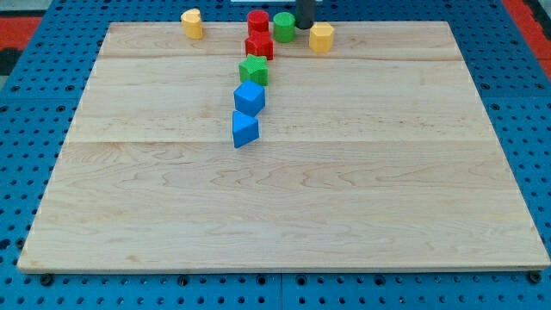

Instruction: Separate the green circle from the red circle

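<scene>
Board (284, 215) is lying flat on a blue pegboard surface (26, 52), blocks clustering near the view's top. A yellow block (192, 23), shape unclear, is sitting alone at the view's top left. The red circle (257, 22) is standing at the top edge, with a red block (259, 46) touching it just below. Further down, a green block (254, 70), a blue cube (250, 98) and a blue wedge-like block (244, 129) are trailing in a line. The green circle (284, 26) is sitting just to the right of the red circle, touching or nearly so. My tip (304, 27) is resting just to the right of the green circle, between it and a yellow block (321, 38); it is a bare rod, holding nothing.

Judgement: the green circle looks light, rigid and likely to slide easily, possibly rotating off a glancing push. No grasp available; contact should be going through its centre, from the red side.
</scene>
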Controlling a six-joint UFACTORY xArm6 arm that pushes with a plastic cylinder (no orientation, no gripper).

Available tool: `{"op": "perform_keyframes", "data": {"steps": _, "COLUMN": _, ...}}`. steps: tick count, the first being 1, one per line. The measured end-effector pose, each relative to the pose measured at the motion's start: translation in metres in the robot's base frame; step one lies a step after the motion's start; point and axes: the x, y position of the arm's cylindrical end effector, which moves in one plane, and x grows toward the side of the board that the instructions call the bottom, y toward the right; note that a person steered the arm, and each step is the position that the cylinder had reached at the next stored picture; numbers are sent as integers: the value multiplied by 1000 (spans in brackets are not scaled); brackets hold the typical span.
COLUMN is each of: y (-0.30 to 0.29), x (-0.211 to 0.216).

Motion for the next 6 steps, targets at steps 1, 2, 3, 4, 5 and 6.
{"op": "perform_keyframes", "data": {"steps": 1, "y": -40, "x": 0}}
{"op": "perform_keyframes", "data": {"steps": 2, "y": -62, "x": 1}}
{"op": "perform_keyframes", "data": {"steps": 3, "y": -53, "x": 2}}
{"op": "perform_keyframes", "data": {"steps": 4, "y": -60, "x": 2}}
{"op": "perform_keyframes", "data": {"steps": 5, "y": -89, "x": 10}}
{"op": "perform_keyframes", "data": {"steps": 6, "y": -86, "x": 22}}
